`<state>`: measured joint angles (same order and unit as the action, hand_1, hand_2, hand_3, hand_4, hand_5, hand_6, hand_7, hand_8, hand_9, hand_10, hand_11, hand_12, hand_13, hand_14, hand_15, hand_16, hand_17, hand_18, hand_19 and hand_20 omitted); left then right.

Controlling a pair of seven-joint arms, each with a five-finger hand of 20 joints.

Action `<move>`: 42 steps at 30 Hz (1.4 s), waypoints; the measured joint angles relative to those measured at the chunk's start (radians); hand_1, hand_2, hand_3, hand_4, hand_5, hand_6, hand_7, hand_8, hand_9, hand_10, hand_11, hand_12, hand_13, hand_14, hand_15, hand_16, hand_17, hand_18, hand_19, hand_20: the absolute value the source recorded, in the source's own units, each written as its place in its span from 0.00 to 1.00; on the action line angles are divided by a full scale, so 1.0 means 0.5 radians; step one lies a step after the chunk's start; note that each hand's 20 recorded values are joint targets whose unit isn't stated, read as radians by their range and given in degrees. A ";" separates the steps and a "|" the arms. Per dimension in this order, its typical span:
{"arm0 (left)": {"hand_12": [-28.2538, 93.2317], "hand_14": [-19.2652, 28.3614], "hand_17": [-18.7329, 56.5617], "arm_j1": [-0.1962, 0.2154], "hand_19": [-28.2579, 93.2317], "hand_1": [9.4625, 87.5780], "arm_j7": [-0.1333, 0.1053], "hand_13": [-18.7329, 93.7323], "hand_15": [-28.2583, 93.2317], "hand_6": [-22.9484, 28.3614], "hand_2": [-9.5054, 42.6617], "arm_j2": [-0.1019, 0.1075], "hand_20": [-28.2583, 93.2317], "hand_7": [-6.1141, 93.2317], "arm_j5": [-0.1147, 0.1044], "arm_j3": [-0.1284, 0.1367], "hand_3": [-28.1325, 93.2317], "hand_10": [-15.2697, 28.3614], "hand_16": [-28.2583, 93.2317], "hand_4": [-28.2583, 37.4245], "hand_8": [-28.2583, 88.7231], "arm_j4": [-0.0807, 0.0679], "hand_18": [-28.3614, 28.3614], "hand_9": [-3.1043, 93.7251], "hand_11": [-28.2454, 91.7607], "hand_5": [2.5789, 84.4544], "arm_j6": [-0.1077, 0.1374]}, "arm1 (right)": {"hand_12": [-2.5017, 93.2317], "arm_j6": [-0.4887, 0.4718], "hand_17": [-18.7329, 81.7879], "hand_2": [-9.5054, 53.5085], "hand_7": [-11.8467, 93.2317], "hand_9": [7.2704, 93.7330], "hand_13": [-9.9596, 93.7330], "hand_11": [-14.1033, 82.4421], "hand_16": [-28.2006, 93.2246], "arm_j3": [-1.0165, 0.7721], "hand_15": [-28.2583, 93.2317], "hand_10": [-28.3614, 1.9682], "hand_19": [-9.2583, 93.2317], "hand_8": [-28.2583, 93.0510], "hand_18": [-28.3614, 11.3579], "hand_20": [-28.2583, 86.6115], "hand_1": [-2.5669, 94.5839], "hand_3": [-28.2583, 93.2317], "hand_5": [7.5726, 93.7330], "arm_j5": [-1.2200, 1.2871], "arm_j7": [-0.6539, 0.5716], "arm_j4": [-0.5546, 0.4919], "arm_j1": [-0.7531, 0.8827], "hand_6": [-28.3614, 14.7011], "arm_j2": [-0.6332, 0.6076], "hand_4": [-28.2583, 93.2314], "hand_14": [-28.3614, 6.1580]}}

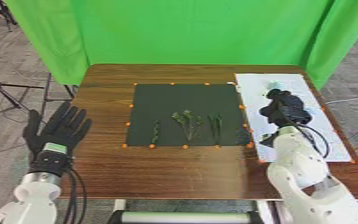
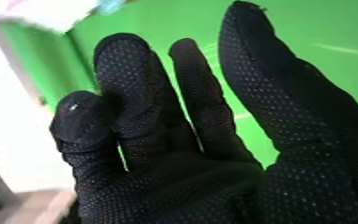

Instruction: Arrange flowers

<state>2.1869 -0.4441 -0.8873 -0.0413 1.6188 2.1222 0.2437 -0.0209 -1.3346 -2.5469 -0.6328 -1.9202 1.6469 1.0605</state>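
Note:
The right hand [image 1: 286,111] is over the white sheet [image 1: 337,146] on the table's right side. In the right wrist view the right hand [image 2: 171,182] is open, its fingers loosely bent with nothing held. Green stems lie apart on the dark mat [image 1: 162,100]: a thin one [image 1: 155,134], a branching one [image 1: 190,126] in the middle and a narrow pair [image 1: 215,127]. A pale green item [image 1: 272,85] lies on the sheet beyond the right hand. The left hand [image 1: 58,129] is open, spread by the table's left edge.
Orange markers [image 1: 128,124] line the mat's border. A small dark, unclear item [image 1: 244,136] is at the mat's right edge, close to the sheet. Behind the brown table [image 1: 184,172] hangs a green curtain [image 1: 193,35]. A tripod [image 1: 7,95] stands on the left.

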 measured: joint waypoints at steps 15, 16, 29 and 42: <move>0.32 0.73 0.18 -0.007 0.54 0.20 -0.018 0.41 0.59 0.59 0.45 -0.001 0.30 0.24 0.196 0.003 0.82 0.70 0.15 0.00 0.15 0.018 0.75 0.40 0.46 0.43 -0.121 | 0.15 -0.477 0.62 0.00 0.28 0.50 0.77 0.25 0.47 0.005 0.80 0.58 1.00 0.13 0.22 0.56 0.52 0.90 0.51 0.146 0.169 0.326 -0.332 0.58 -0.190 0.00 0.55; 0.32 0.73 0.18 -0.013 0.54 0.20 -0.017 0.41 0.59 0.59 0.45 -0.001 0.30 0.24 0.194 0.000 0.82 0.70 0.15 0.00 0.15 0.018 0.75 0.40 0.46 0.43 -0.121 | 0.15 -0.516 0.63 0.00 0.28 0.51 0.78 0.25 0.47 0.011 0.80 0.59 1.00 0.13 0.22 0.56 0.52 0.90 0.52 0.151 0.169 0.331 -0.345 0.58 -0.186 0.00 0.55; 0.32 0.74 0.18 -0.023 0.55 0.20 -0.015 0.41 0.59 0.59 0.45 -0.005 0.30 0.24 0.159 0.016 0.82 0.70 0.15 0.00 0.15 0.017 0.75 0.40 0.47 0.44 -0.112 | 0.18 -0.542 0.67 0.00 0.31 0.68 0.82 0.28 0.50 0.103 0.73 0.55 1.00 0.15 0.27 0.56 0.58 0.86 0.65 0.204 0.158 0.492 -0.401 0.63 -0.138 0.00 0.66; 0.32 0.73 0.18 -0.061 0.54 0.20 -0.005 0.41 0.59 0.59 0.45 -0.002 0.30 0.24 0.131 0.010 0.82 0.70 0.15 0.00 0.15 -0.017 0.75 0.40 0.46 0.43 -0.118 | 0.50 -0.385 0.73 0.00 0.47 0.85 0.87 0.30 0.60 0.119 0.52 0.66 0.90 0.28 0.49 0.44 0.71 0.83 0.71 0.215 0.118 0.498 -0.366 0.62 -0.137 0.00 0.78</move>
<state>2.1562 -0.4467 -0.8882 0.0240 1.6238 2.1136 0.1846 -0.2134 -1.2753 -2.4396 -0.5738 -1.6712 1.4639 0.9922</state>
